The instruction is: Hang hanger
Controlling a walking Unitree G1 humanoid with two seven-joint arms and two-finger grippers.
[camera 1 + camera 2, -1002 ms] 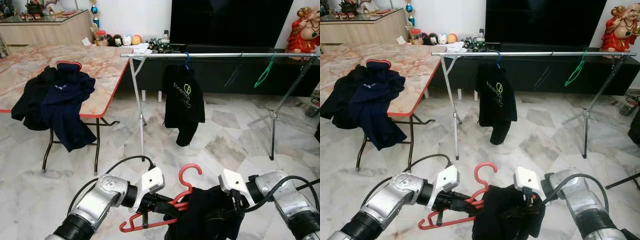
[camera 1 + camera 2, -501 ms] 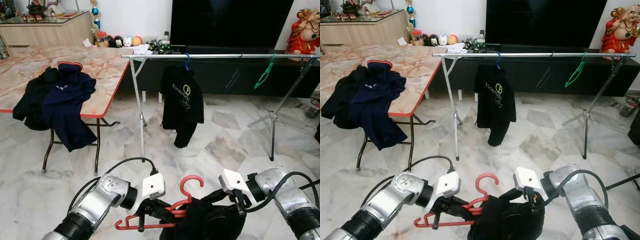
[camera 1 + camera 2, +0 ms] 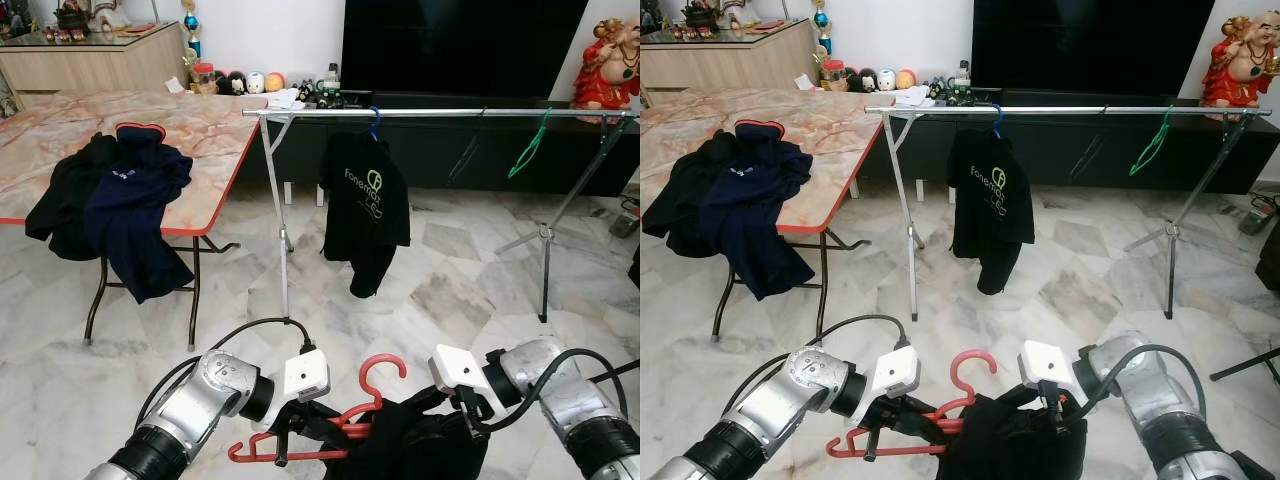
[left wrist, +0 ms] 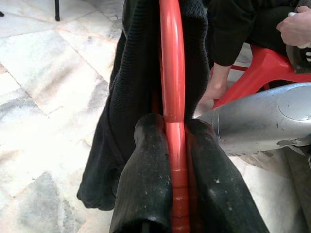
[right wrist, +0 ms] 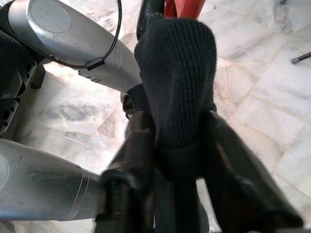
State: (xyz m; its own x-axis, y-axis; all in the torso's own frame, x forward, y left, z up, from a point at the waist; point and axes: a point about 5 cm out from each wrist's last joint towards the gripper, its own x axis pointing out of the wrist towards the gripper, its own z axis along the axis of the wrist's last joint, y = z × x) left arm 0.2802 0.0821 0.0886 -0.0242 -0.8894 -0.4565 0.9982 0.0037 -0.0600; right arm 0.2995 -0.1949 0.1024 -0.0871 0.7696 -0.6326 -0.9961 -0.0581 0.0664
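The left pincer [image 4: 172,160] is clamping both fingers on the bar of the red hanger [image 3: 375,385], holding it low in front of the robot, well short of the clothes rail [image 3: 440,112]. The right pincer [image 5: 177,145] is squeezing together on a fold of the black garment [image 3: 1015,440] that is draping over that hanger, at the hanger's right end. The hanger's hook is pointing up and toward the rail, free of any support.

Judging by this, the dressing step is still under way, with the hanger's left arm still bare; the hanging itself is not yet done. The rail is standing across the marble floor, with a black shirt [image 3: 368,205] on a blue hanger near its left end and a green hanger [image 3: 528,145] nearer its right end. Left of the rail, more dark clothes [image 3: 120,200] are lying on the desk [image 3: 215,130].

The next move probably calls for getting the rest of the garment onto the hanger, before raising the hook above the bare stretch between shirt and green hanger, and lowering it on.
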